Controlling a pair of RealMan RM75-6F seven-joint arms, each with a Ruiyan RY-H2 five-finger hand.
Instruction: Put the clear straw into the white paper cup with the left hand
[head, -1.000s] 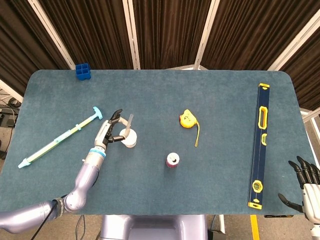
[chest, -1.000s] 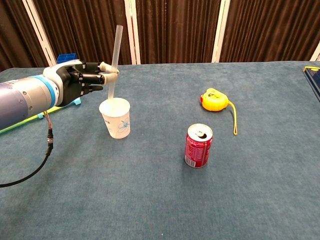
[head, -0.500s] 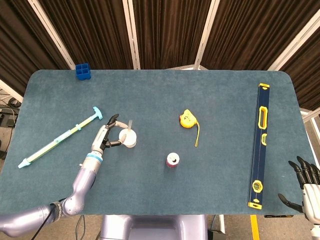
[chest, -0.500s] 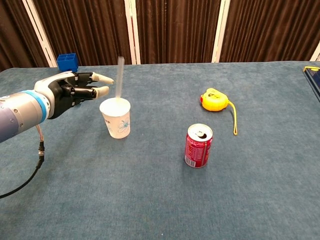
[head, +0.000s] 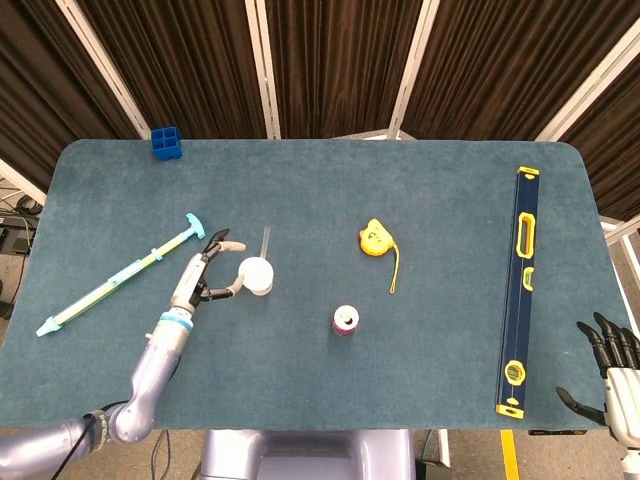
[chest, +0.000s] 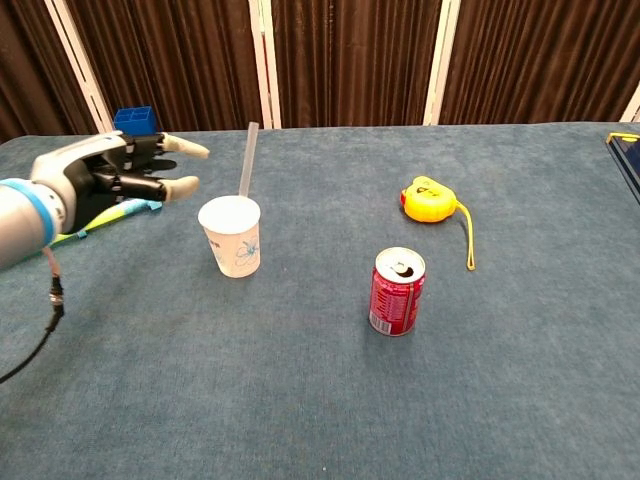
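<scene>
1. Spanning both views, the table (head: 300, 400) carries everything, and judging by how things lie on it the task looks all but done: what seems left is clearing the arm away without knocking the cup.
2. At the table's 9 o'clock side in the head view, the left hand (head: 200, 275) hangs just beside the cup, at the cup's own 9 o'clock, touching neither cup nor straw.
3. In the chest view that left hand (chest: 115, 175) is spread, fingers (chest: 185, 150) apart and reaching toward the straw with a plain gap between; it holds nothing.
4. Down at the 5 o'clock corner of the head view, the right hand (head: 610, 375) sits off the table edge, fingers apart and idle, holding nothing.
5. The white paper cup (chest: 231, 236) stands upright left of table centre, with the red can (chest: 398, 291) well apart at its 4 o'clock in the chest view.
6. The clear straw (chest: 246, 160) stands in that cup, lower end inside, leaning on the rim and tilted toward 1 o'clock, free of any grip.
7. The next move, as a judgement, calls for drawing the left hand away toward 9 o'clock, keeping the fingers off the leaning straw and the light cup, which could tip easily.
</scene>
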